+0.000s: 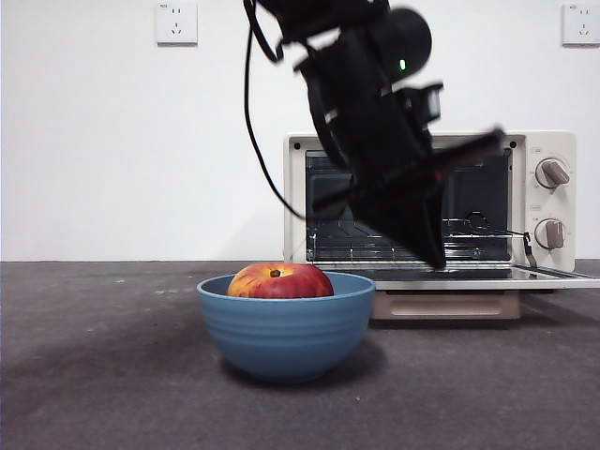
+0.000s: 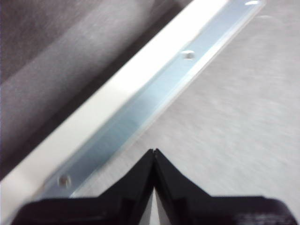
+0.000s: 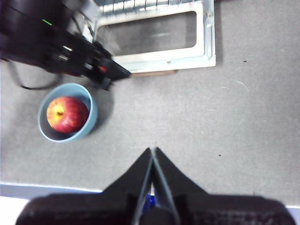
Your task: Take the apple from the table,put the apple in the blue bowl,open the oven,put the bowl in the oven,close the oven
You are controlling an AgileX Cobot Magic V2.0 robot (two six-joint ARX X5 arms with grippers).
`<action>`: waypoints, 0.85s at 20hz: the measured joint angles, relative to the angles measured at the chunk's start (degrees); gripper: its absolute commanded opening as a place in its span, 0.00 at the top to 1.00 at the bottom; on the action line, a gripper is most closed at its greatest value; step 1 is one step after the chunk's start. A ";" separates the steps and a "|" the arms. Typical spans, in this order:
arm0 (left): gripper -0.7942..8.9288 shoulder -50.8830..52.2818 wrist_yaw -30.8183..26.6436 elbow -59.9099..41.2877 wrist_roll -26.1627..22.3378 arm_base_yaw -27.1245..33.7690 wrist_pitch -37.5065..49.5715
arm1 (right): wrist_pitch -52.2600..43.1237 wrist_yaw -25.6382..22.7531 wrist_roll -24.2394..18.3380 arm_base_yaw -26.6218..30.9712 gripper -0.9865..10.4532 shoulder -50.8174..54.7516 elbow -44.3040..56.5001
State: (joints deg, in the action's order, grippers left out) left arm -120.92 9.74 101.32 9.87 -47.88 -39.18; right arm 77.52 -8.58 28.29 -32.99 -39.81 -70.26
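1. Dark grey matte table point(image 1: 94, 375) carries the light-blue ridged bowl point(image 1: 286, 328) at lower centre, round red apple point(image 1: 279, 280) inside.
2. Cream oven point(image 1: 553, 141), door down, stands behind-right.
3. Left gripper point(image 1: 433, 253), jaws together, hangs right of the bowl, farther back.
4. Right gripper point(image 3: 153, 152), jaws together, waits apart.

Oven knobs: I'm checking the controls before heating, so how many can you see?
2, both on the oven's right-hand panel in the front view: one knob above, the other knob below. Neither wrist view shows that panel.

Matt blue bowl point(image 1: 286, 323); glossy apple point(image 1: 279, 280); brushed-metal oven point(image 1: 431, 202) door frame.
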 measured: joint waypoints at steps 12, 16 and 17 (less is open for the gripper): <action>0.92 32.26 -7.69 0.00 -10.36 1.68 -24.52 | -16.33 16.63 -8.48 0.00 0.91 -24.17 -0.02; 0.92 41.77 -8.07 0.00 -10.78 1.97 -31.21 | -24.74 22.51 -8.57 -0.37 0.82 -36.09 -0.02; 0.92 43.34 -8.07 0.00 -10.78 1.97 -32.96 | -26.25 22.49 -8.24 -0.85 0.76 -38.66 -0.02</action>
State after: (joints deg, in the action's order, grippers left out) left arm -77.58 1.67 101.32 -0.91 -45.91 -72.14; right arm 51.27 13.91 20.05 -33.85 -78.48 -70.28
